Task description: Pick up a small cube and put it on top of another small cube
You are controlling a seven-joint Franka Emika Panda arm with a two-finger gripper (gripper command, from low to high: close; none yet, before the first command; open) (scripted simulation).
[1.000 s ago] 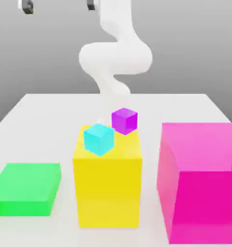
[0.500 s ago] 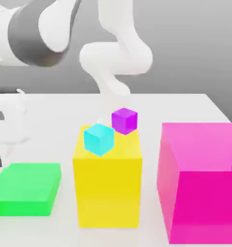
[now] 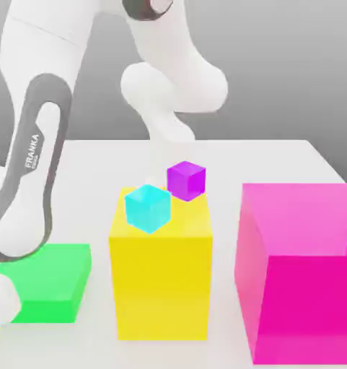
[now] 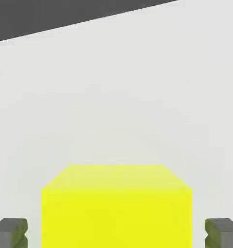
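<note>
A white robot arm (image 3: 33, 155) reaches down across a white table (image 3: 277, 162), its hand dropping out of sight at the lower corner on the exterior view's left, just beside a flat green block (image 3: 50, 277).

The hand view gives what the exterior view cannot. The small yellow cube (image 4: 116, 206) sits on the white table directly between the two dark grey fingers (image 4: 10, 232) of the gripper (image 4: 116, 233). One finger stands at each side of the cube, with a clear gap between. The fingers are open around the cube, not closed on its side faces.

The exterior view gives the rest of the scene, which the hand view does not. I count one tall yellow block (image 3: 161, 277) standing near the middle of the table. On its top rests one small cyan cube (image 3: 147, 207), tilted toward the near edge. One small purple cube (image 3: 185, 179) sits just behind the cyan one, at the block's far corner, whether on the block or on the table behind it is unclear. One large magenta block (image 3: 299, 270) stands on the exterior view's right, well apart from the green block.

In all: three small cubes and three larger blocks.
</note>
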